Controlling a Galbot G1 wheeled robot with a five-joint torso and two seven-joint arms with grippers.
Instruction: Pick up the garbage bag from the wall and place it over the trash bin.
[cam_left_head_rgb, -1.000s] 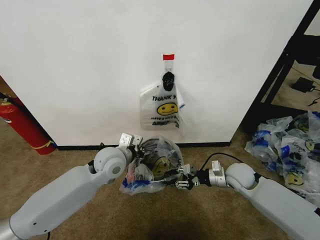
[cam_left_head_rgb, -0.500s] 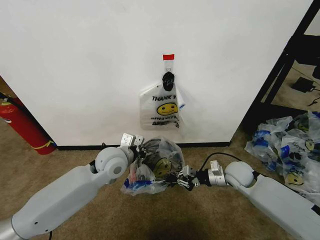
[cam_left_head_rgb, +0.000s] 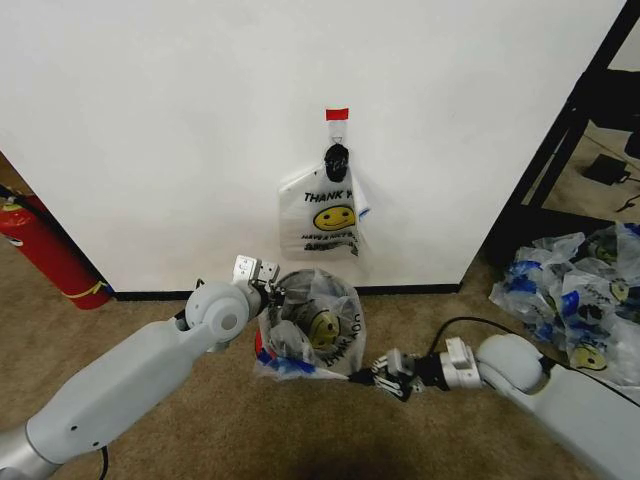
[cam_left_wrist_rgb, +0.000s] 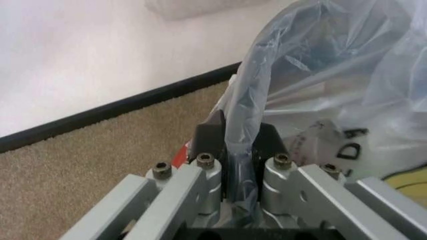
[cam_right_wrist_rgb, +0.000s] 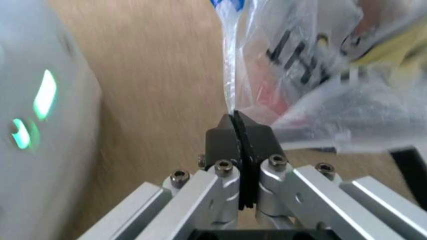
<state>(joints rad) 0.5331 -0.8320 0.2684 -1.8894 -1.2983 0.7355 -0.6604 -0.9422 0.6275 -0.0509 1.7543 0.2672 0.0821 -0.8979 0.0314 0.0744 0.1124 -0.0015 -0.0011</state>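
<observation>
The garbage bag (cam_left_head_rgb: 318, 325) is stretched between my two grippers low on the carpet, just in front of the wall (cam_left_head_rgb: 180, 120). Its smiley print faces me. Through the thin plastic I see the dark trash bin (cam_left_head_rgb: 297, 303), with a bit of its red base (cam_left_head_rgb: 261, 343) at the left. My left gripper (cam_left_head_rgb: 270, 292) is shut on the bag's edge nearest the wall; a strip of plastic (cam_left_wrist_rgb: 243, 107) runs between its fingers. My right gripper (cam_left_head_rgb: 372, 371) is shut on the near edge (cam_right_wrist_rgb: 230, 75), pulling it taut.
An identical bag (cam_left_head_rgb: 330, 215) hangs from the wall hook under red tape (cam_left_head_rgb: 338, 114). A red fire extinguisher (cam_left_head_rgb: 45, 250) leans at the left. A black rack (cam_left_head_rgb: 560, 150) and a pile of bags (cam_left_head_rgb: 575, 290) stand at the right. A black baseboard (cam_left_wrist_rgb: 100, 117) lines the wall.
My right gripper has drawn back toward me and to the right with the bag's edge. The bag has opened wider and stands taller. The left gripper shifted slightly toward the wall.
</observation>
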